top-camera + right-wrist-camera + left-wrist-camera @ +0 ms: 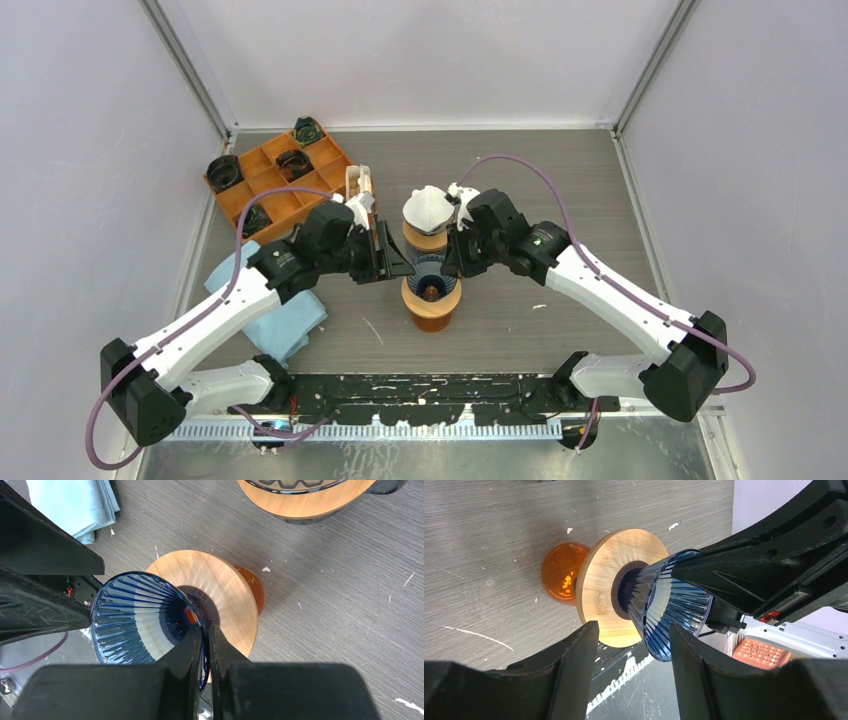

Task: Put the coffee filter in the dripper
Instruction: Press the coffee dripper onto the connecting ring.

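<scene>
- Top external view: a blue cloth (285,320) lies at the left of the counter (560,200).
- Left end effector (392,262): released, fingers spread around the blue dripper (430,283).
- The coffee filter (428,207) sits just behind, on a second dripper (425,240).
- Right end effector (452,262): clenched on the blue dripper's rim.

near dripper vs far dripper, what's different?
The near dripper has an empty blue cone; the far dripper holds a white filter. The near dripper's rim is pinched by the right pincer; the far dripper is in no pincer. Both have a wooden collar.
</scene>
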Robot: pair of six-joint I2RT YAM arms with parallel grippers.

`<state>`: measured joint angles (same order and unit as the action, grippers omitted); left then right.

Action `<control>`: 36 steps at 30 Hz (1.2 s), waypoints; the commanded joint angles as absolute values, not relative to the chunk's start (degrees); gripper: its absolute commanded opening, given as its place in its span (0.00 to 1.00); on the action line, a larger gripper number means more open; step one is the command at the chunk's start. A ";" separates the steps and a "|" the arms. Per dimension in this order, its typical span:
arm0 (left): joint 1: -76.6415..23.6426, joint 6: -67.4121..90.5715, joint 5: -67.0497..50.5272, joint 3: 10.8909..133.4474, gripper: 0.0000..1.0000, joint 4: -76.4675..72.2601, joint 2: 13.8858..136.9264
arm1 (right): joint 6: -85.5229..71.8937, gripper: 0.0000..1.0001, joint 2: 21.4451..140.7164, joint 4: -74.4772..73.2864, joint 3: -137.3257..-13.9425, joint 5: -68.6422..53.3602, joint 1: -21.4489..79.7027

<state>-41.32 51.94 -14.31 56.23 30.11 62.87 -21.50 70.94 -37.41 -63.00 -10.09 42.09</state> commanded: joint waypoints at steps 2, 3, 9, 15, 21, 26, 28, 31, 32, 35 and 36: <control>-42.60 51.68 -14.22 58.96 0.50 26.81 63.92 | -19.86 0.02 71.80 -37.15 -62.65 -7.32 42.86; -42.68 51.64 -14.31 59.09 0.48 26.74 64.19 | -19.79 0.02 71.89 -37.28 -62.58 -7.18 42.93; -43.51 51.13 -14.76 59.50 0.33 26.82 65.49 | -19.36 0.02 72.31 -37.85 -62.17 -6.36 43.26; -44.35 50.60 -14.84 59.67 0.25 27.87 66.65 | -18.91 0.02 73.10 -39.05 -61.63 -4.31 43.71; -45.21 49.39 -13.70 60.24 0.22 30.24 67.55 | -18.31 0.02 73.94 -39.66 -59.99 -2.74 44.17; -46.21 48.24 -11.87 60.72 0.21 32.52 68.34 | -17.83 0.01 74.61 -40.18 -57.90 -1.88 44.62; -46.63 47.89 -11.25 60.69 0.21 33.17 68.65 | -17.93 0.01 74.62 -40.17 -56.89 -1.97 44.71; -47.21 47.35 -10.46 60.81 0.19 34.30 69.39 | -18.14 0.01 74.86 -40.21 -55.64 -1.83 44.83; -47.46 47.06 -10.17 60.82 0.19 34.89 69.69 | -18.14 0.01 74.95 -40.31 -55.35 -1.69 44.87; -48.16 46.51 -9.57 60.84 0.18 36.18 70.74 | -18.19 0.01 75.35 -40.77 -54.67 -1.43 45.12; -48.30 46.42 -9.50 60.78 0.18 36.40 70.99 | -18.19 0.01 75.52 -40.85 -54.50 -1.41 45.11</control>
